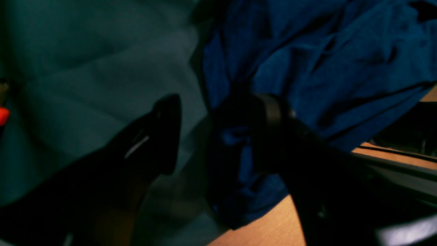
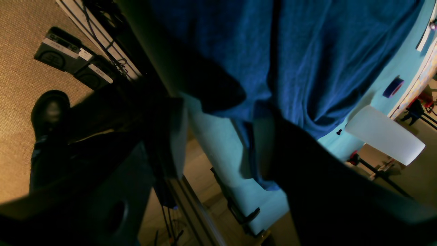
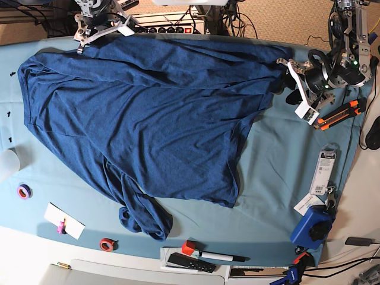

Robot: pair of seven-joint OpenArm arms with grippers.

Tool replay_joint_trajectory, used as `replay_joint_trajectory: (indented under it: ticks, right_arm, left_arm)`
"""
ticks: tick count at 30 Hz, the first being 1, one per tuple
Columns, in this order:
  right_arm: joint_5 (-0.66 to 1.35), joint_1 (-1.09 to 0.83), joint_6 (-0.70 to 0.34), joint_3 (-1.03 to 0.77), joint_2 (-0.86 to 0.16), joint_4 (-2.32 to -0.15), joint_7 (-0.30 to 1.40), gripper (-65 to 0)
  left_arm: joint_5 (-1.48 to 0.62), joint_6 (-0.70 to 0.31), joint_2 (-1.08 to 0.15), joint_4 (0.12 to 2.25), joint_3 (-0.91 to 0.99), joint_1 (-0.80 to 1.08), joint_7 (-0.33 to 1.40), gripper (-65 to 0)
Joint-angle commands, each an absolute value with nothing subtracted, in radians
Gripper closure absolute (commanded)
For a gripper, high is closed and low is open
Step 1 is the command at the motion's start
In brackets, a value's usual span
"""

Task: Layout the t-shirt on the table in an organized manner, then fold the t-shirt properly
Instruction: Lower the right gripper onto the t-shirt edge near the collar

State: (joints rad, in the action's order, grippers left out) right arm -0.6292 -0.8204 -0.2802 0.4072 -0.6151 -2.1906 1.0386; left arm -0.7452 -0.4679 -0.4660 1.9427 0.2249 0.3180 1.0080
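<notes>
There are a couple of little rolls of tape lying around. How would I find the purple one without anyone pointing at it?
Start at the big blue t-shirt spread over the teal table. In the base view, go past its left edge toward the white cup; the purple tape roll lies just below it. The other roll, nearer the front edge, is red-orange.

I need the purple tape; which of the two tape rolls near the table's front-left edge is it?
The purple tape roll, by the left edge; the red tape roll lies closer to the front edge.
</notes>
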Motion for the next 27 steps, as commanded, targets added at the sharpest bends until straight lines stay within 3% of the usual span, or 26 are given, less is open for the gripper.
replay_joint_trajectory:
  ticks: [1,6,10,11,27]
  right_arm:
    - [-0.644,-0.828,-0.268,0.405,-0.623,-2.206,1.036,-31.0]
    - [-0.652,-0.827,-0.245,0.405,-0.623,-2.206,1.038,-28.6]
    - [-0.651,-0.801,-0.242,0.405,-0.623,-2.206,1.061,-1.5]
    - [-0.651,-0.789,-0.242,0.405,-0.623,-2.206,1.066,0.0]
    - [-0.639,-0.579,-0.182,0.405,-0.613,-2.206,1.034,0.0]
  left_arm:
    - [-0.759,-0.471,-0.479,1.957,0.233,0.313,0.986,-32.4]
    - [-0.759,-0.471,-0.479,1.957,0.233,0.313,0.986,-32.4]
    - [-0.759,-0.471,-0.479,1.957,0.233,0.313,0.986,-32.4]
    - [-0.759,-0.471,-0.479,1.957,0.233,0.313,0.986,-32.4]
    - [-0.759,-0.467,-0.479,1.957,0.233,0.313,0.986,-32.4]
